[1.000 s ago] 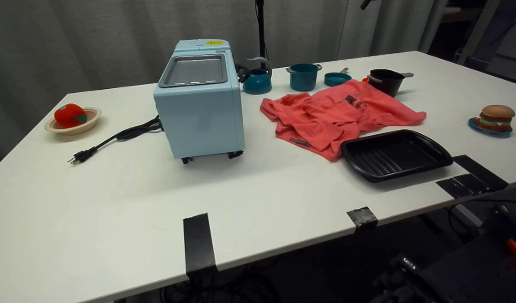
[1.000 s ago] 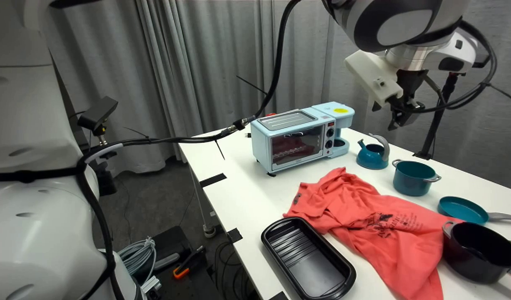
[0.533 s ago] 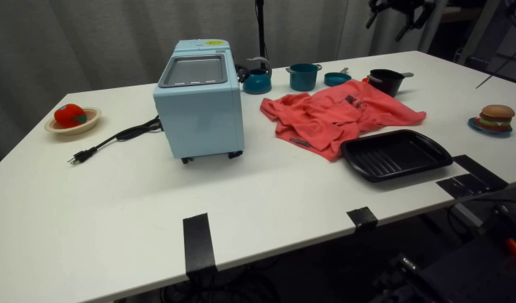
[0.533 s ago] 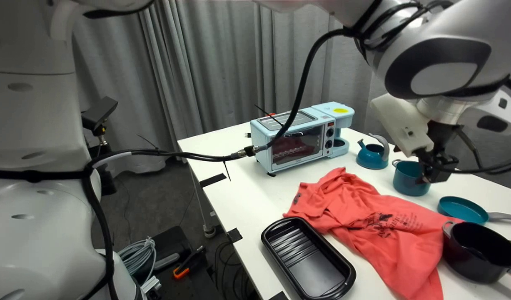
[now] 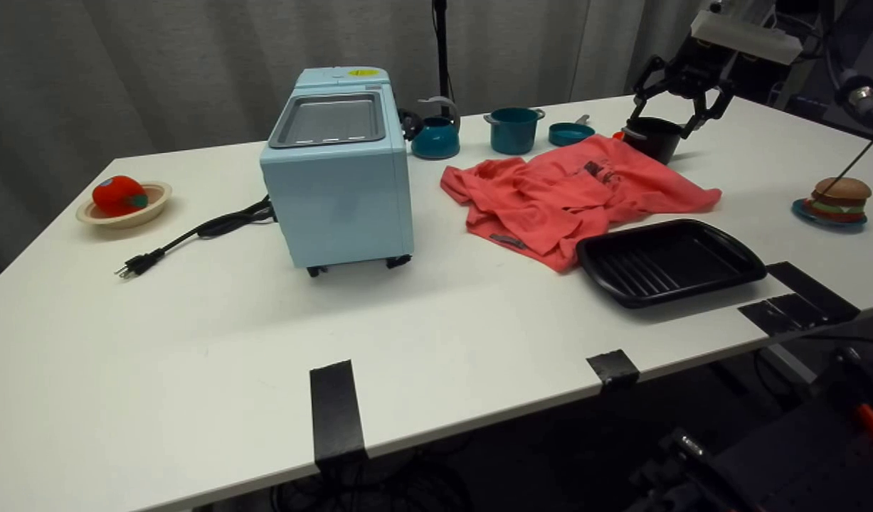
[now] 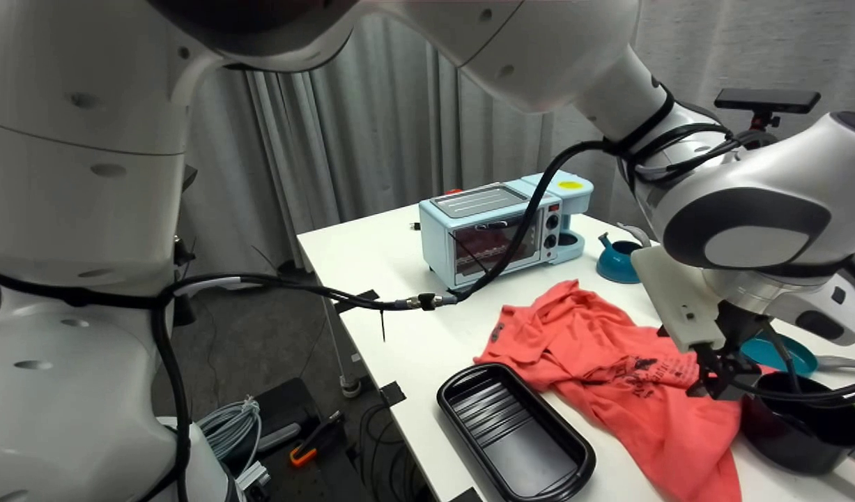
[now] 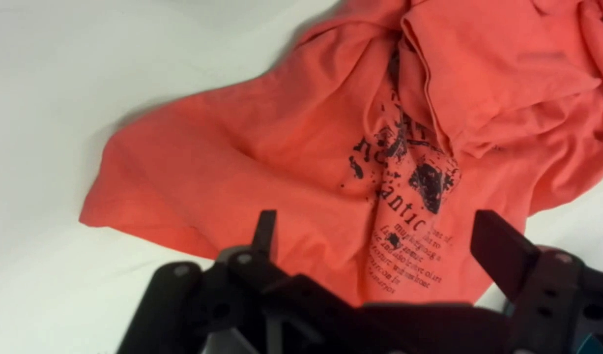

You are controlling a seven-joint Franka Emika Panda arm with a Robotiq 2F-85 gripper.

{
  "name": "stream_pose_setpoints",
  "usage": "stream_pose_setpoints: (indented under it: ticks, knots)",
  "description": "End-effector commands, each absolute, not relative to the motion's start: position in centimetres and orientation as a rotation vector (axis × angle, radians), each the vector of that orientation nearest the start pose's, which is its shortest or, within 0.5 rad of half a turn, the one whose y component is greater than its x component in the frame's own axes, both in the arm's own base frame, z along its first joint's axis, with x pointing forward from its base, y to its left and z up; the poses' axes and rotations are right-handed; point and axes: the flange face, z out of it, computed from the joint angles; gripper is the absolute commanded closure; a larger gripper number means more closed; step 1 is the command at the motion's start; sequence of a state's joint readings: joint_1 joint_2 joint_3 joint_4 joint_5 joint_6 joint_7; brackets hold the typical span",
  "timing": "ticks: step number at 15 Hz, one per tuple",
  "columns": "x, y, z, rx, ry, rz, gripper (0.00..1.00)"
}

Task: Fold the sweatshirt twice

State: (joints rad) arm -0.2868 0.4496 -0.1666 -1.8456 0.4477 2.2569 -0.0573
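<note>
The red sweatshirt lies crumpled and partly folded over itself on the white table, in both exterior views [image 5: 550,195] [image 6: 601,348]. Its black print faces up. In the wrist view the sweatshirt [image 7: 291,167] fills the middle, with a flap folded over its upper right part. My gripper [image 7: 376,216] is open and empty, with its fingers wide apart over the printed part. In an exterior view the gripper [image 5: 660,126] hangs in the air in front of or over the black pot, above the cloth's far end. The gripper also shows side-on [image 6: 709,380], above the sweatshirt's printed end.
A black pot [image 5: 653,141] stands against the sweatshirt's end. A black baking tray [image 6: 518,436] touches or nearly touches its near edge. A teal pan [image 6: 782,354], a teal pot [image 5: 514,131], a teal kettle [image 6: 617,260] and a light-blue toaster oven [image 6: 497,240] stand around it.
My arm has come down from high above the table and moved across toward the sweatshirt's printed end beside the black pot. The gripper stays open. The sweatshirt has not moved.
</note>
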Motion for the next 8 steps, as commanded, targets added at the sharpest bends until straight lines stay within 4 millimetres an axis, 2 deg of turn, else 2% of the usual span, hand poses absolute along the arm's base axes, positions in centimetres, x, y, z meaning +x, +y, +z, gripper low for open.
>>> stream_pose_setpoints:
  ticks: [1, 4, 8]
  knots:
    - [58.4, -26.3, 28.7, -2.714, 0.943, -0.071, 0.0]
    - [58.0, -26.7, 28.7, -2.788, 0.928, -0.067, 0.0]
    - [57.3, -27.9, 26.7, -2.898, 0.916, 0.02, 0.0]
